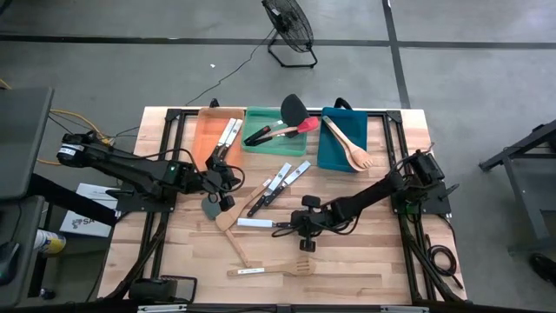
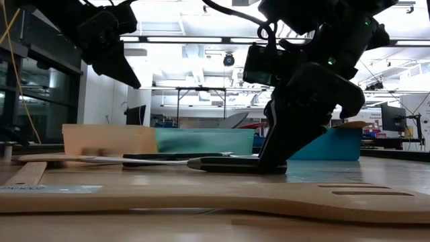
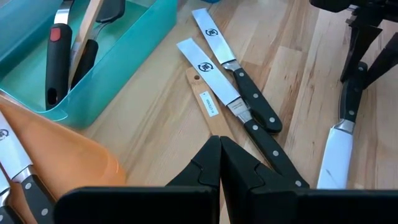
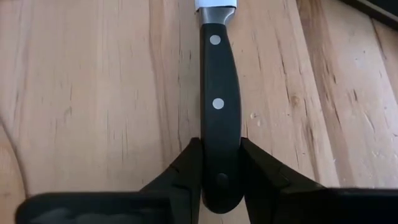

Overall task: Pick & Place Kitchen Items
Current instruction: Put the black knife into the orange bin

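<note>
**Right gripper clamped on a knife handle at mid-table**

Nearest the low camera lay a pale wooden slotted turner (image 2: 222, 196), flat on the light plank tabletop (image 1: 365, 261), at the near edge. Just beyond it, the right gripper (image 4: 219, 163) pressed its two dark fingers (image 4: 186, 168) against both sides of the black riveted handle of a knife (image 4: 219, 106), which lay flat on the wood with its steel blade pointing away from the gripper. In the high view this knife (image 1: 261, 223) sat just behind the turner, toward the table's middle.

The left gripper (image 3: 221, 163) hung above the table with its fingers pressed together and nothing between them, just in front of the orange tray (image 1: 208, 130). Two more black-handled knives (image 3: 233, 93) lay side by side on the planks between the held knife and the green tray (image 1: 261, 149), crossing a wooden spoon handle (image 3: 208, 109).

Three trays stood in a row along the far edge: the orange tray held knives, the green tray beside it held red and black spatulas (image 1: 291, 124), and the blue tray (image 1: 334, 152) on the green tray's other side held wooden utensils (image 1: 347, 145).

Beyond the table, grey concrete floor (image 1: 452, 78) was crossed by dark lines, and a black floor fan (image 1: 289, 26) stood behind the green tray with its cable trailing off. The low view showed a bright workshop behind the trays, with strip lights (image 2: 195, 39) overhead.
</note>
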